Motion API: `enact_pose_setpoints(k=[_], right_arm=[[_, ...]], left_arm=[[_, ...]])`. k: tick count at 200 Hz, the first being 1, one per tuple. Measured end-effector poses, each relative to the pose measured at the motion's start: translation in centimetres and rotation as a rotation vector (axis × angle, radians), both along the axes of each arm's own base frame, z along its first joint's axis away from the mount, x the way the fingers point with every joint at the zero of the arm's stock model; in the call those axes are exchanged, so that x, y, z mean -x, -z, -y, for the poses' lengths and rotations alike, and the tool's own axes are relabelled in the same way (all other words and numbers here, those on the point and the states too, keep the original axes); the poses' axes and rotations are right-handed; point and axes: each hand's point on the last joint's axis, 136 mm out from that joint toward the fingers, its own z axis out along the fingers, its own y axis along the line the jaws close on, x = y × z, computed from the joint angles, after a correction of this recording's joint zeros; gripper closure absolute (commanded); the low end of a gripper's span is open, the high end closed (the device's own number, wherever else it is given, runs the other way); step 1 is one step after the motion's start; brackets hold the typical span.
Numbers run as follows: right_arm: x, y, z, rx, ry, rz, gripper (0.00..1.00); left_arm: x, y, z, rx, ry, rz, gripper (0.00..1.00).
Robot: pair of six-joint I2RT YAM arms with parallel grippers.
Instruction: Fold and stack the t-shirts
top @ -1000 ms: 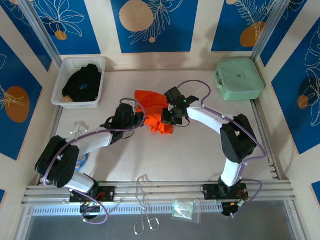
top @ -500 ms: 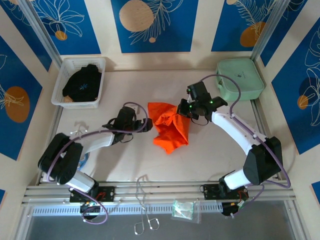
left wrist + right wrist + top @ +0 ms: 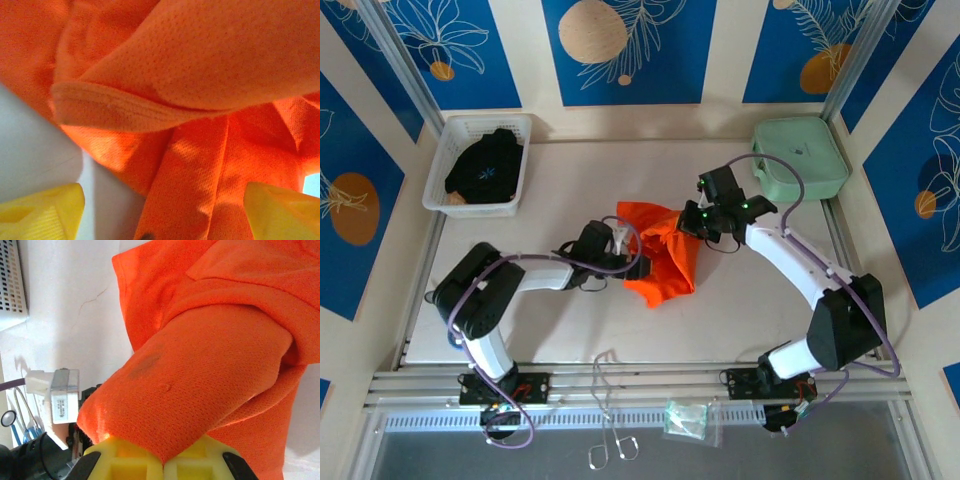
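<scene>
The orange t-shirt (image 3: 662, 262) hangs bunched over the middle of the table. My right gripper (image 3: 692, 222) holds its upper right part off the surface. In the right wrist view the gripper (image 3: 163, 466) is shut on a fold of the orange t-shirt (image 3: 210, 360). My left gripper (image 3: 638, 264) sits low at the shirt's left edge, open. In the left wrist view its yellow fingertips (image 3: 40, 210) stand wide apart around hanging orange fabric (image 3: 200, 65), without pinching it. The black t-shirt (image 3: 485, 165) with the pale-blue mark lies in the white basket (image 3: 480, 122) at the back left.
A mint-green hard case (image 3: 798, 157) stands at the back right corner. Metal scissors-like tools (image 3: 610, 440) and a small plastic bag (image 3: 688, 418) lie on the front rail. Bare table (image 3: 580, 325) lies in front of the shirt.
The left gripper let go and opened, then slid right to the shirt's left edge. The right gripper carried the shirt up and to the right.
</scene>
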Motion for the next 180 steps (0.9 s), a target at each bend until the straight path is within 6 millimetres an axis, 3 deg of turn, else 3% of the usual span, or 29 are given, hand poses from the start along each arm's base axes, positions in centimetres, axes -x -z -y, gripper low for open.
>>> enact_pose_setpoints(k=[9, 19, 30, 43, 72, 93, 122, 154, 165, 180], right_arm=[[0.0, -0.1, 0.4, -0.002, 0.009, 0.003, 1.00], [0.0, -0.3, 0.7, -0.005, 0.018, 0.008, 1.00], [0.0, -0.6, 1.1, -0.010, 0.028, 0.013, 1.00], [0.0, -1.1, 1.4, -0.017, 0.037, 0.026, 1.00], [0.2, -2.0, 2.4, -0.029, 0.064, 0.050, 1.00], [0.4, -2.4, 3.9, -0.035, 0.102, 0.063, 1.00], [1.5, -1.9, 7.3, -0.044, 0.217, 0.065, 1.00], [4.9, 0.1, 11.6, -0.052, 0.399, 0.052, 1.00], [6.4, 1.2, 12.5, -0.060, 0.458, 0.039, 1.00], [8.6, 3.3, 13.1, -0.074, 0.505, 0.003, 0.90]], left_arm=[[-0.1, 0.2, 0.1, -0.012, 0.001, -0.009, 0.30], [-0.3, 0.3, 0.3, -0.017, 0.014, -0.010, 0.43], [-0.3, 0.7, 0.6, -0.024, 0.020, -0.023, 0.65], [0.0, 1.2, 0.7, -0.034, 0.034, -0.037, 1.00], [0.5, 1.9, 0.0, -0.080, 0.035, -0.053, 1.00], [0.4, 1.0, -1.2, -0.134, 0.002, -0.025, 1.00], [-1.1, -3.7, -3.7, -0.230, -0.084, 0.096, 1.00], [-3.1, -10.2, -6.5, -0.318, -0.191, 0.256, 1.00], [-3.2, -11.4, -7.4, -0.344, -0.214, 0.284, 1.00], [-2.8, -11.5, -8.4, -0.380, -0.227, 0.286, 1.00]])
